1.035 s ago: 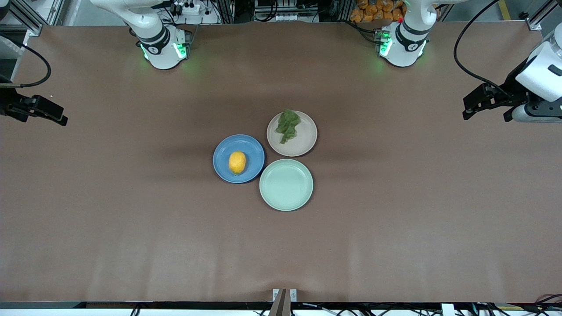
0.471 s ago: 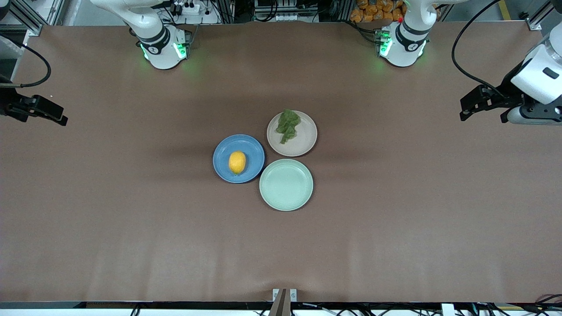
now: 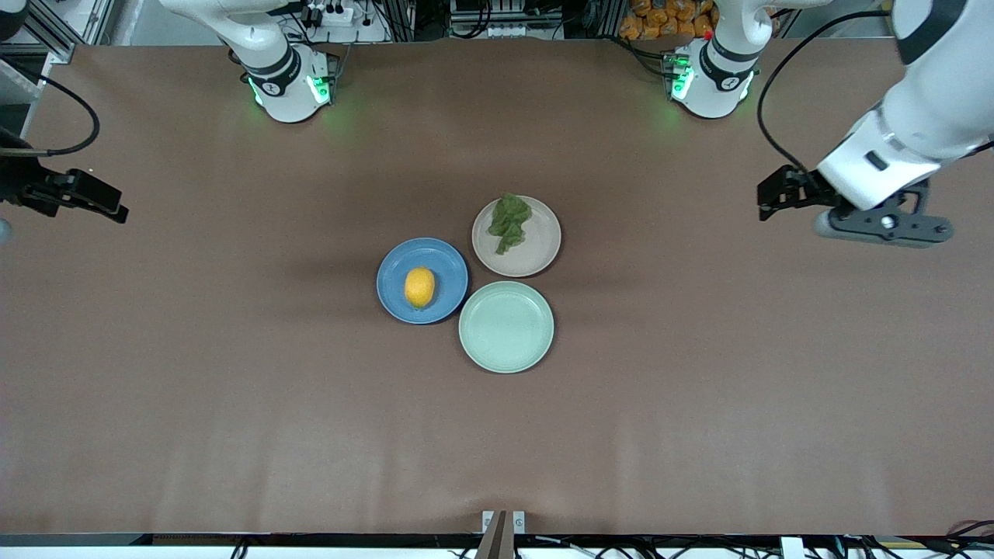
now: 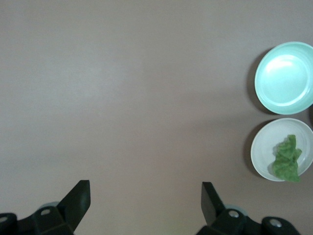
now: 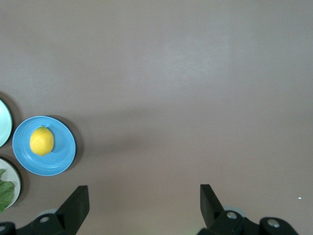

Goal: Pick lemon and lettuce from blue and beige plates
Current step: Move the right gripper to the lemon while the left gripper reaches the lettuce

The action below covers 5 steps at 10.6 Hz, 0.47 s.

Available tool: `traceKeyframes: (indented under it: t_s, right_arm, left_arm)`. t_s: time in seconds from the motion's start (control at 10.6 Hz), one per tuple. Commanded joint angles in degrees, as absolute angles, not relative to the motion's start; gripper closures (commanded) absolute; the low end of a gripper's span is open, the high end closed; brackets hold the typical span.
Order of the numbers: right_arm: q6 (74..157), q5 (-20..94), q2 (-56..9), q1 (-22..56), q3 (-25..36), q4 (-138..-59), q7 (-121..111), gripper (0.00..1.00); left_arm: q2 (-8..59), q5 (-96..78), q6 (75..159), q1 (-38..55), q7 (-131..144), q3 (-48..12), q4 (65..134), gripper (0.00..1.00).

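Nothing picked yet: lemon point(image 3: 419, 286) and lettuce point(image 3: 509, 220) sit on their plates, left claw point(image 4: 145, 200) and right claw point(image 5: 144, 199) both gaping, empty, well apart from them.

A lemon point(image 5: 41, 141) lies on the blue plate point(image 5: 61, 159); the right gripper's point(image 5: 142, 203) jaws stand apart.

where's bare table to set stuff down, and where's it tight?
Bare table runs wide from the three plates out to each arm's end, and nearer the front camera than the green plate. Tight only at the centre: blue plate, beige plate and green plate sit nearly rim to rim.
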State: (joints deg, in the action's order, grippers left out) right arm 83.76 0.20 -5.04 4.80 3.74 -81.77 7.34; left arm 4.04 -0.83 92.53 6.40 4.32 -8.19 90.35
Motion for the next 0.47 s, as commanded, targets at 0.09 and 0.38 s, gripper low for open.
traceKeyframes:
  t_s: [0.09,0.38]
  right_arm:
    - [89.2,1.0,-5.7,4.9,-2.1,-86.0,16.0,0.0]
    - [98.4,0.4,-6.5,4.9,-7.5,-92.7,22.8,0.0]
  left_arm:
    - [7.2,-2.5,92.6,6.4,3.9,-12.6,90.4,0.0]
    - [9.3,-3.9,97.2,6.2,4.6,-16.6,94.2,0.0]
